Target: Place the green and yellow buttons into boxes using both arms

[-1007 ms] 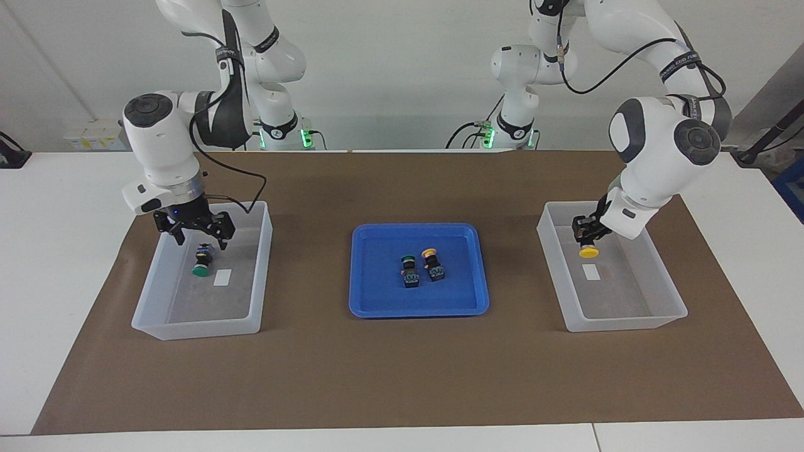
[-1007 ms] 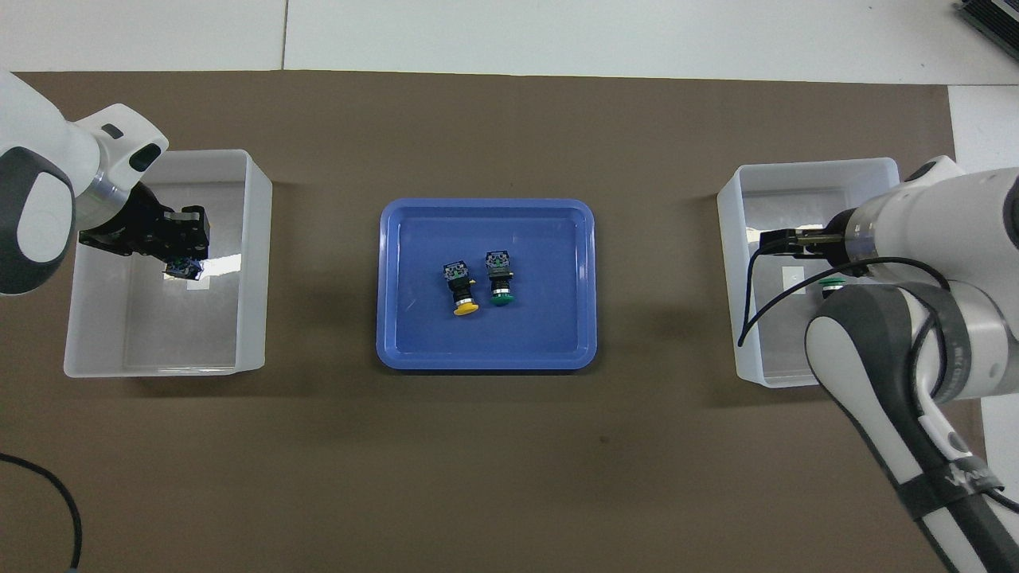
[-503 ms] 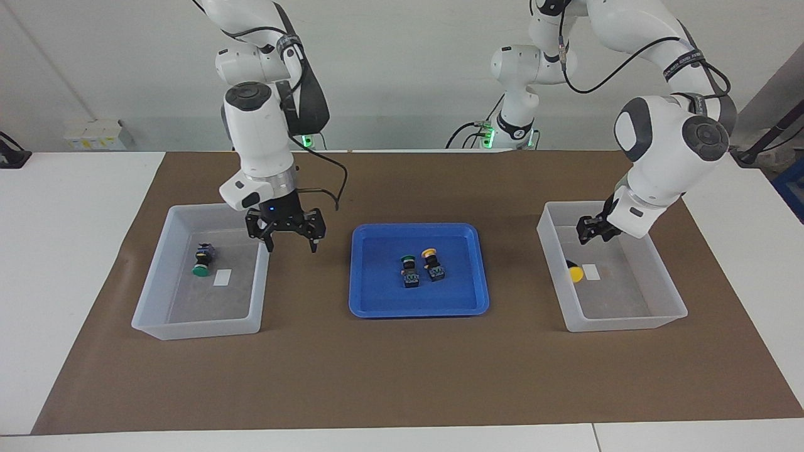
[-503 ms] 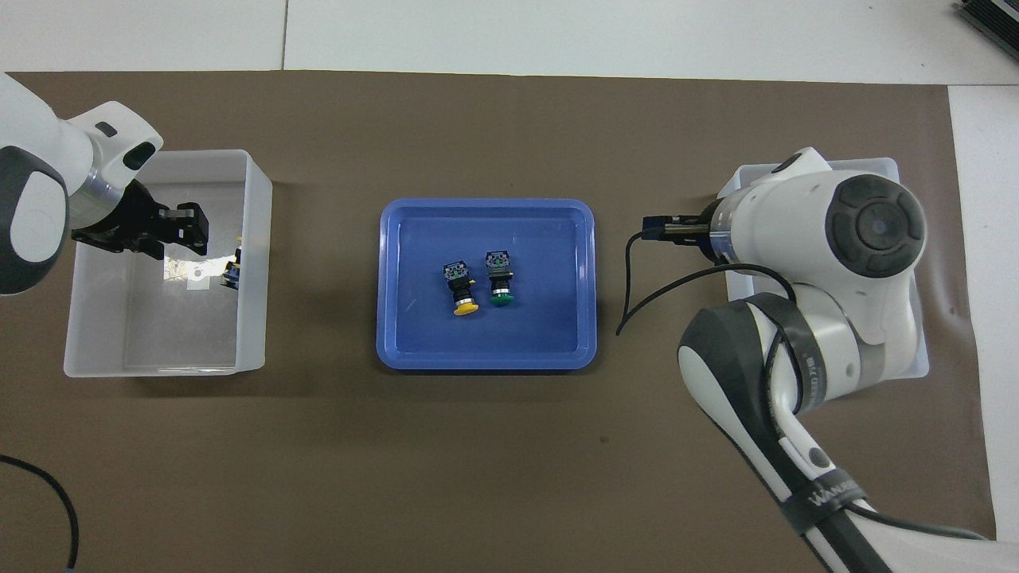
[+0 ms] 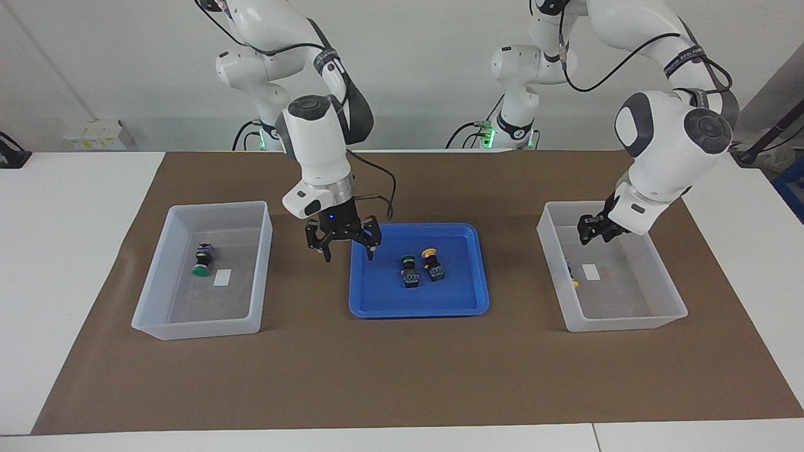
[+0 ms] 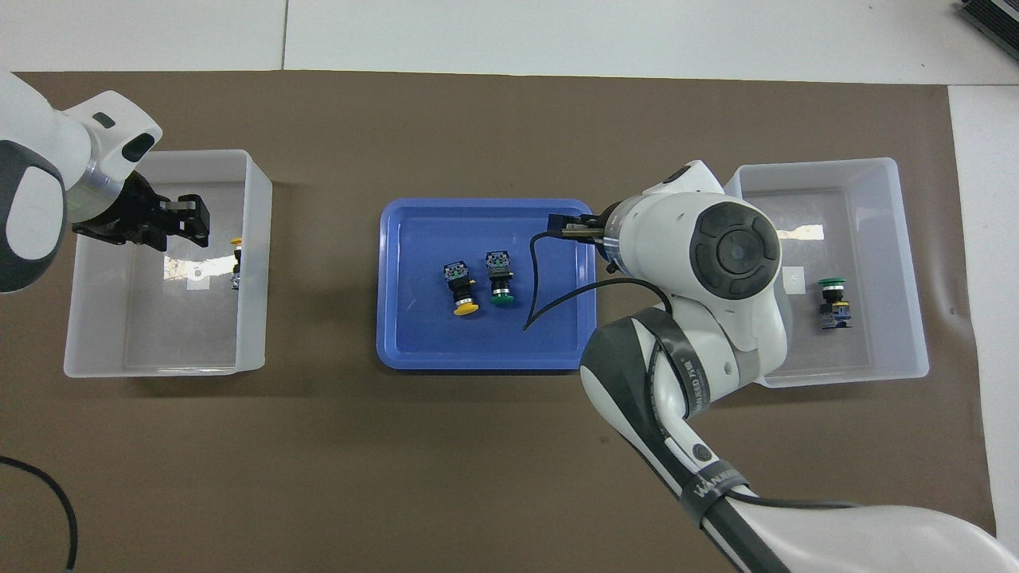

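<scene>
Two buttons lie side by side in the blue tray (image 5: 418, 310) (image 6: 486, 362) mid-table: a green button (image 5: 409, 270) (image 6: 500, 286) and a yellow button (image 5: 433, 263) (image 6: 460, 291). My right gripper (image 5: 349, 254) (image 6: 568, 228) hangs open and empty over the tray's rim at the right arm's end. Another green button (image 5: 202, 260) (image 6: 833, 300) lies in the clear box (image 5: 195, 331) (image 6: 844, 374) at that end. My left gripper (image 5: 590, 233) (image 6: 189, 222) hovers open and empty over the other clear box (image 5: 622, 324) (image 6: 151, 366). A second yellow button (image 5: 571, 275) (image 6: 236, 259) rests there against the wall facing the tray.
Everything stands on a brown mat (image 5: 402, 376) over a white table. A small white label (image 5: 222, 277) lies on the floor of the box with the green button, and another label (image 5: 589, 271) in the other box. The right arm's elbow covers part of its box in the overhead view.
My left gripper let go of the yellow button, which dropped into the box and settled against its wall. My right gripper travelled, open, from its box to the tray's rim.
</scene>
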`<state>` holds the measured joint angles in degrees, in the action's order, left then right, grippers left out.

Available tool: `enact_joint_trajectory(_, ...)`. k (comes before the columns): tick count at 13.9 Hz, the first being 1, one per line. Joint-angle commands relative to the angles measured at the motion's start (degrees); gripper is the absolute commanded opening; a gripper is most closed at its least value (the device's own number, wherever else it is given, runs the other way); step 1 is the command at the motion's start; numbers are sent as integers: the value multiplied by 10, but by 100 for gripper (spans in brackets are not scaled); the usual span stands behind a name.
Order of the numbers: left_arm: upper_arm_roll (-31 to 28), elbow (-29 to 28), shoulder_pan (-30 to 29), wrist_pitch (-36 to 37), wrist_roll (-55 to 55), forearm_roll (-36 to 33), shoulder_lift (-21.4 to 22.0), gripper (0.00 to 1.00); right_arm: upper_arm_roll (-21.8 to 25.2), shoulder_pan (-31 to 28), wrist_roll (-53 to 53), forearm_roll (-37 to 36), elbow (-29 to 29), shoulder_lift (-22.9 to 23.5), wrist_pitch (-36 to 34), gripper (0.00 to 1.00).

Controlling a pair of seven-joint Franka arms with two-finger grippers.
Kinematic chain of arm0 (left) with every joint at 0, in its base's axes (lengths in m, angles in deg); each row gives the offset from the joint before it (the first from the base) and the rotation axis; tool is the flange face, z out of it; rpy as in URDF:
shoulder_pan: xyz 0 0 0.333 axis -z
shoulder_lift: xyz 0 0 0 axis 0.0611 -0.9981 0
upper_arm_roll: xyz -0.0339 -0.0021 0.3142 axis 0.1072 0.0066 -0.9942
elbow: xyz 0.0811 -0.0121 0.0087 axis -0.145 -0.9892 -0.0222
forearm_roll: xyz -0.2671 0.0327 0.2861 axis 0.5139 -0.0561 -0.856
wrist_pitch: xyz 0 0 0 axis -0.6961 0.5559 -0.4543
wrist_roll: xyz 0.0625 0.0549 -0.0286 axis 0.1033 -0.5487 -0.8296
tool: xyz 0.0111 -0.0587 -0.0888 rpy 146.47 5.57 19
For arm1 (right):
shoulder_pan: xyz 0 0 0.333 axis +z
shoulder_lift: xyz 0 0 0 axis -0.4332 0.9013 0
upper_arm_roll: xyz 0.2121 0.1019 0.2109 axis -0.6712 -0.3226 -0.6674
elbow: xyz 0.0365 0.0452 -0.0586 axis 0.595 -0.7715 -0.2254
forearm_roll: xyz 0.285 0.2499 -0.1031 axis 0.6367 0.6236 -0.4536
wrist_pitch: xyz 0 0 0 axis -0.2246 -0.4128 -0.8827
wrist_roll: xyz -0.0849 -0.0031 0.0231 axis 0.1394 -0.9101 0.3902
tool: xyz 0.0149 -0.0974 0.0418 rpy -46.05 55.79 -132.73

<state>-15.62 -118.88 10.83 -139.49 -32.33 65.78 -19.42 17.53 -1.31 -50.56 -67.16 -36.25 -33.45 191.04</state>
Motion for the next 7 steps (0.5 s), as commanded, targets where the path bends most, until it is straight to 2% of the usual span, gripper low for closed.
enact_joint_trajectory(1, 1, -3, 22, -7, -45, 7, 7, 52, 1, 19, 10, 27, 17, 31, 27, 100)
enact_joint_trajectory(5, 1, -6, 52, -6, -120, 10, 8, 52, 1, 51, 45, 26, 21, 74, 81, 100)
enact_joint_trajectory(7, 1, -8, 69, -7, -156, 16, 9, 52, 1, 68, 78, 21, 50, 107, 96, 100)
